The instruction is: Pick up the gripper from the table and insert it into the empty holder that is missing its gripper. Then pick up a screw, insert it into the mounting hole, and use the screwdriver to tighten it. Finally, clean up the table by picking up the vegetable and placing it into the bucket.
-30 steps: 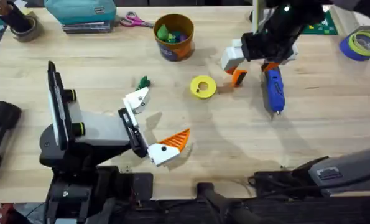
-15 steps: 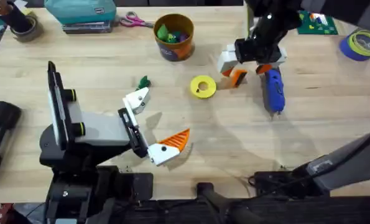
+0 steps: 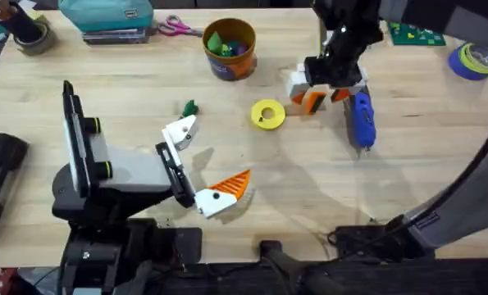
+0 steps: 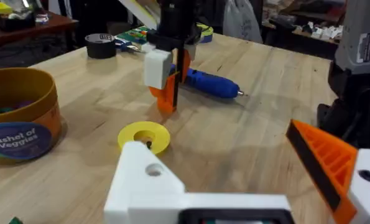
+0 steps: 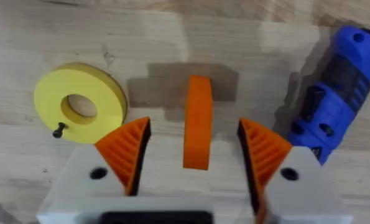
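1. The right gripper point(image 3: 319, 88) is seen at upper right of centre in the overhead view, lowered over the loose orange gripper point(image 5: 198, 121); its ribbed pads point(image 5: 130, 149) are spread, one on each side of the wedge, not touching it.
2. The gripper is lain on the table point(image 3: 104, 98) between the yellow disc point(image 3: 267, 114) and the blue screwdriver point(image 3: 361, 117); a small screw point(image 5: 59, 130) is seen at the disc's edge.
3. The left gripper point(image 3: 202, 168) is held at lower centre, released and empty; its upper finger is the bare white holder point(image 3: 180, 130); its lower finger is tipped orange.
4. The vegetable point(image 3: 189, 107) is lain just above the holder; the bucket point(image 3: 230, 47) is stood at top centre.
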`<action>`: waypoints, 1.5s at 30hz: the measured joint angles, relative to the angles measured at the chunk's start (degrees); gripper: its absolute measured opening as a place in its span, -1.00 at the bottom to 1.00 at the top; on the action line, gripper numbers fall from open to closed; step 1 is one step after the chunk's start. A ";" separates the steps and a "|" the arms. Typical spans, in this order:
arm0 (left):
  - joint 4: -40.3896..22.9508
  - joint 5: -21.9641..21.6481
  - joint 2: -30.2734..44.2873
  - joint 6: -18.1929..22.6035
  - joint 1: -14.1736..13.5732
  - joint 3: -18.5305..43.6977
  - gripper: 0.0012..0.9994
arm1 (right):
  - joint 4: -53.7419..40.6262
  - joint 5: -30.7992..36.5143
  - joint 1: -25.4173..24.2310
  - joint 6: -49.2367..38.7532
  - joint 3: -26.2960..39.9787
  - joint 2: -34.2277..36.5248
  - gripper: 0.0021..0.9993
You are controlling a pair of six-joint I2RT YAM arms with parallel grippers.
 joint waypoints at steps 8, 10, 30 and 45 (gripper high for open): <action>0.00 0.00 0.00 0.00 0.00 0.00 0.97 | 1.23 0.04 -0.22 0.73 0.00 0.00 -0.97; 0.00 0.00 0.00 0.00 0.00 0.00 0.97 | 1.23 0.02 -0.26 0.73 0.00 0.00 -0.98; 0.00 0.02 0.00 -0.02 0.00 0.00 0.97 | -7.01 -0.50 -0.26 0.71 8.62 -5.70 -0.98; 0.00 0.02 0.00 0.00 0.00 0.00 0.97 | 0.01 -18.75 -0.26 0.73 10.19 -20.53 -0.98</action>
